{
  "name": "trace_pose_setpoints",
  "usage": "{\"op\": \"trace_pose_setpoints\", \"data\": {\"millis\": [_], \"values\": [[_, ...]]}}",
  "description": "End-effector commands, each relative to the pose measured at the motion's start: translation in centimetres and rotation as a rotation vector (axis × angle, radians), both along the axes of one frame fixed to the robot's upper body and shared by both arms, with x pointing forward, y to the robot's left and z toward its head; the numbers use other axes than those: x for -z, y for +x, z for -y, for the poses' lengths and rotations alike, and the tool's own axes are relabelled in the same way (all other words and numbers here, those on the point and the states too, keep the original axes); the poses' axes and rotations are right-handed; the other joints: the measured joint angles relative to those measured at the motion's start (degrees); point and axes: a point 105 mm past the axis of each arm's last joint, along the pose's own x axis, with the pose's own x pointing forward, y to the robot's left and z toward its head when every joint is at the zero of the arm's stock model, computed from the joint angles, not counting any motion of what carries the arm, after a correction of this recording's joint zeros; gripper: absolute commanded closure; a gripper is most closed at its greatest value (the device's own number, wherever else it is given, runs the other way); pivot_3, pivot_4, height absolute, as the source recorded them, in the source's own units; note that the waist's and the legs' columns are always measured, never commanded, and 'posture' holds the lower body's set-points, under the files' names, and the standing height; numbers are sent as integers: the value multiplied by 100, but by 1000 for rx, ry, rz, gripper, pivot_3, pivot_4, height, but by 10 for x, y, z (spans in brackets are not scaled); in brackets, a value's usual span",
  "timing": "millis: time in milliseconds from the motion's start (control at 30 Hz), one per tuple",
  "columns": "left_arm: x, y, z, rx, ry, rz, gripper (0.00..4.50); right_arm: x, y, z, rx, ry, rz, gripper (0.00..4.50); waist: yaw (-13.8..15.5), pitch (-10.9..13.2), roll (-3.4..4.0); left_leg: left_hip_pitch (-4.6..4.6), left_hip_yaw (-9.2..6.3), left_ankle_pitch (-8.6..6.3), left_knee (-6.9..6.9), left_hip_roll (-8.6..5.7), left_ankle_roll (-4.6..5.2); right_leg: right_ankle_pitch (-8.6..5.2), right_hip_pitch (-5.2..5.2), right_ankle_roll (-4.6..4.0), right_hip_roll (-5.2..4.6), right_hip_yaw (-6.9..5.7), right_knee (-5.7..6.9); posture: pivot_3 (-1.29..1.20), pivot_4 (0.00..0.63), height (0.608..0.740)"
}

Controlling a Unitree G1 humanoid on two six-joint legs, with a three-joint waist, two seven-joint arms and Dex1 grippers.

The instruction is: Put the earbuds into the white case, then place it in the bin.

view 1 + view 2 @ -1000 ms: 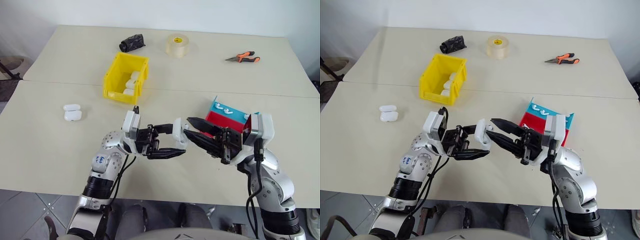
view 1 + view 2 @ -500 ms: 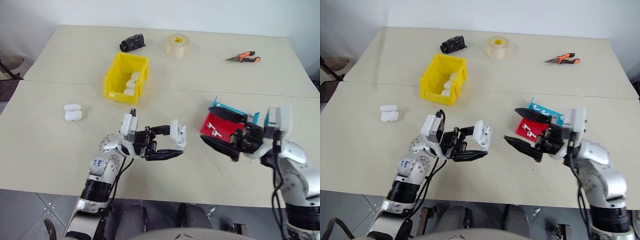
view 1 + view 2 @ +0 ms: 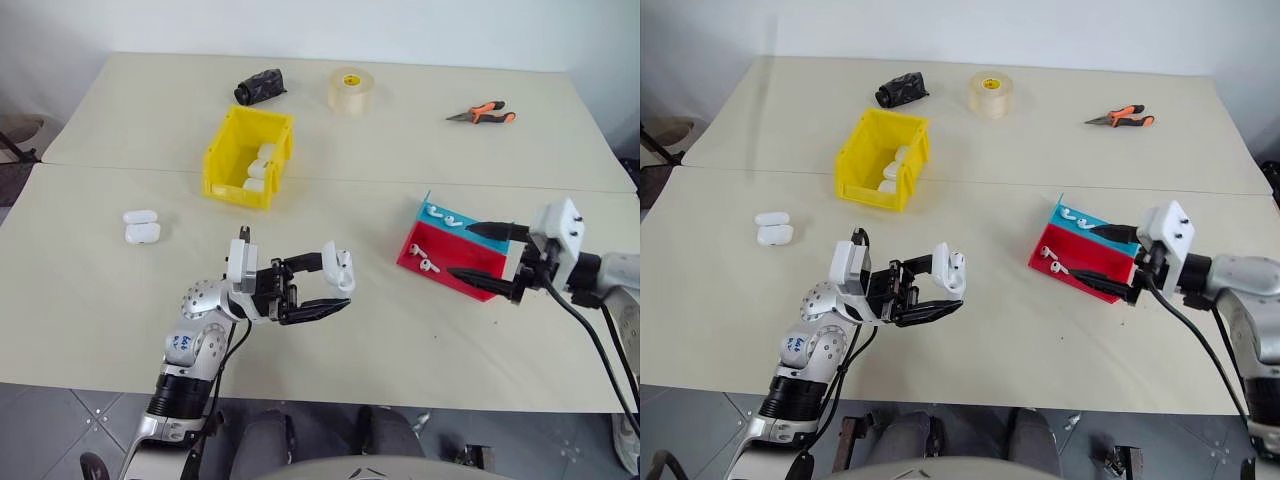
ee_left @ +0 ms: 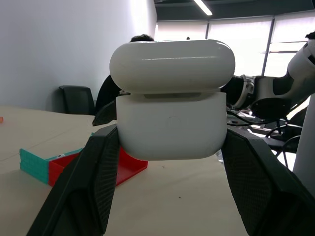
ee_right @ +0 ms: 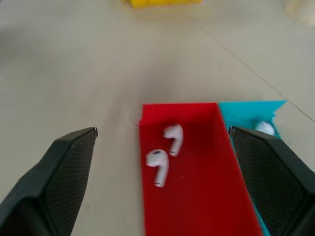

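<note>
Yellow bin (image 3: 247, 157) at back left; white case (image 3: 338, 270), lid ajar, pinched in left gripper (image 3: 335, 288) above table; right gripper (image 3: 477, 252) spread wide over red tray (image 3: 455, 265), two earbuds (image 5: 165, 152) between fingers.

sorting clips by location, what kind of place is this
Probably an office or lab: pale tables pushed together, an office chair by a white wall, ceiling strip lights and big windows.
</note>
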Motion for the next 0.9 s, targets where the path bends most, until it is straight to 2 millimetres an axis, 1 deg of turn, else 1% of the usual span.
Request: {"op": "trace_pose_setpoints", "data": {"millis": [33, 200, 300, 500, 533, 567, 600, 667, 700, 733, 900], "values": [[-5, -6, 3, 3, -12, 44, 1525, 0, 13, 6, 60, -67, -78, 18, 14, 0, 0, -1, 0, 0, -1, 0, 0, 0, 0, 0, 0, -1, 0, 0, 150, 740], [-4, -8, 6, -1, -19, 48, 1525, 8, 30, 16, 128, -180, -190, 18, 39, 0, 0, -7, -2, -1, 3, -3, 1, 0, 0, 0, -2, -1, -1, 0, 150, 740], [-4, -10, 6, -16, -27, 53, 1525, 5, 41, 17, 135, -230, -193, 18, 9, 0, 0, -8, 0, 0, 0, -2, 1, 0, -2, 0, -2, -2, -2, 0, 150, 740], [-3, -11, 6, -41, -34, 54, 1525, 5, 51, 21, 118, -284, -211, 18, -17, 0, 0, -7, 0, 0, 0, -1, 0, 0, -4, 0, -2, -3, -1, 0, 150, 740], [-3, -11, 6, -43, -35, 54, 1525, 5, 52, 22, 115, -288, -213, 395, -17, 0, 0, -7, 0, 0, 1, -1, 0, 0, -4, 0, -2, -3, -1, 0, 150, 740], [-4, -11, 7, -45, -36, 54, 1525, 5, 53, 22, 110, -295, -213, 572, -16, 0, 0, -7, 0, 0, 0, -1, 0, 0, -4, 0, -2, -3, -1, 0, 150, 740], [-4, -11, 7, -47, -38, 54, 1525, 6, 55, 23, 106, -302, -213, 886, -20, 0, 0, -7, -1, 0, 0, -1, 0, 0, -4, 0, -2, -4, 0, 0, 150, 740], [-4, -11, 8, -50, -39, 56, 1525, 7, 57, 22, 97, -311, -215, 1700, -26, 0, 0, -7, 1, 0, 1, -1, 0, 0, -4, 0, -2, -4, -1, 0, 150, 740], [-5, -11, 8, -52, -41, 56, 1525, 8, 57, 22, 93, -313, -228, 1911, -32, 0, 0, -7, 0, 0, 0, -1, 0, 0, -4, 0, -2, -4, -1, 0, 150, 740], [-5, -11, 8, -54, -42, 57, 1525, 8, 58, 21, 89, -317, -232, 2274, -37, 0, 0, -7, 1, 0, 1, 0, 0, 0, -4, 0, -2, -4, 0, 0, 150, 740], [-7, -10, 6, -63, -44, 62, 1525, 10, 61, 21, 83, -332, -248, 2274, -45, 0, 0, -7, -1, 0, 0, 0, 0, 0, -4, 0, -2, -4, 0, 0, 150, 740]]}}
